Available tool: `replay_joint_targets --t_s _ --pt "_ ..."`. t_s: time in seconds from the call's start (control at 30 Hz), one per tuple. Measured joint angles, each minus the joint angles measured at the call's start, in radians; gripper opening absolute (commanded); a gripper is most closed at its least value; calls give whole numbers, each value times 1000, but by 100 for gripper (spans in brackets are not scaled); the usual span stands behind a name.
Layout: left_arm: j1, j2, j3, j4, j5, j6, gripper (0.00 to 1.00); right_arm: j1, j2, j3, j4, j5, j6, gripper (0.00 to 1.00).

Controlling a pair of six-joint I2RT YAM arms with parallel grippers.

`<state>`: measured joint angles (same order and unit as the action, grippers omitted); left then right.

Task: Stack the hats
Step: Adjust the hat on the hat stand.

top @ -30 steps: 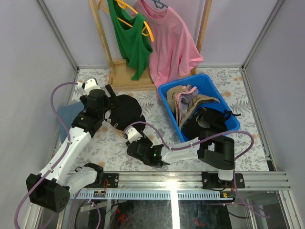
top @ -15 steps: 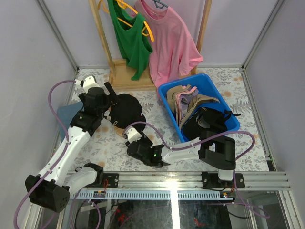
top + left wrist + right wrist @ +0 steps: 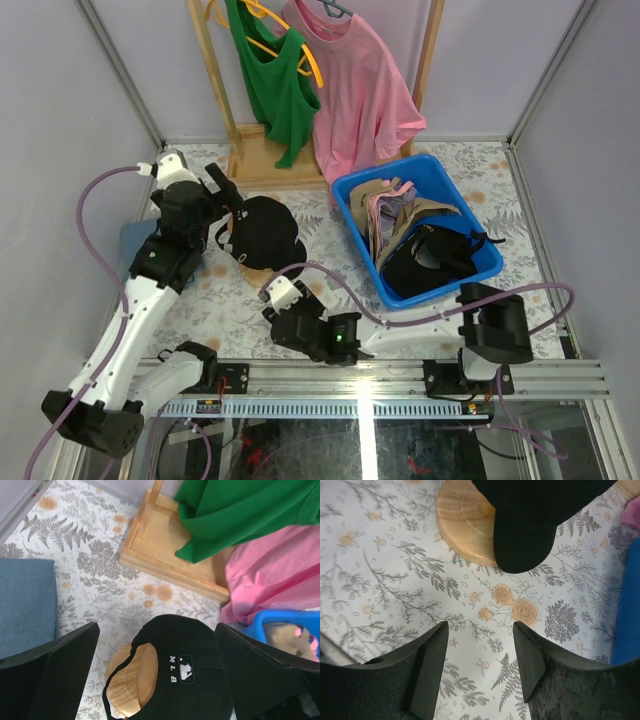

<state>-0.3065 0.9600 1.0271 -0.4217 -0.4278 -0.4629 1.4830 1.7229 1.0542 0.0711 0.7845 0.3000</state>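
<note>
A black hat [image 3: 265, 232] with a white MLB mark sits on a round wooden stand [image 3: 131, 679]. My left gripper [image 3: 228, 212] hovers just behind and left of it, open, its fingers [image 3: 55, 677] wide apart, without touching the hat [image 3: 190, 680]. Low over the table in front of the stand, my right gripper [image 3: 275, 300] is open and holds nothing. In its own view the gripper [image 3: 480, 626] points at the black brim [image 3: 525, 535]. More hats lie in the blue bin [image 3: 350, 190]: tan [image 3: 385, 193], pink [image 3: 374, 215] and black [image 3: 435, 257].
A wooden rack [image 3: 262, 160] at the back carries a green tank top [image 3: 270, 85] and a pink T-shirt [image 3: 355, 90]. A slate-blue fabric piece [image 3: 135, 238] lies at the left, beside my left arm. The bin's edge [image 3: 627, 605] is close on the right.
My left gripper has drawn back and to the left, away from the black hat. My right gripper has shifted slightly nearer and its jaws have widened; its arm has swung right.
</note>
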Motion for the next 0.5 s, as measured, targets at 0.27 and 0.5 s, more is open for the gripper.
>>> replay_joint_targets --t_s 0.27,0.5 --pt "0 -45 53 -11 24 1 100 41 -198 -11 -111 67 34 66" --pt "0 -41 70 -29 58 14 100 32 -350 -11 -146 180 -9 69"
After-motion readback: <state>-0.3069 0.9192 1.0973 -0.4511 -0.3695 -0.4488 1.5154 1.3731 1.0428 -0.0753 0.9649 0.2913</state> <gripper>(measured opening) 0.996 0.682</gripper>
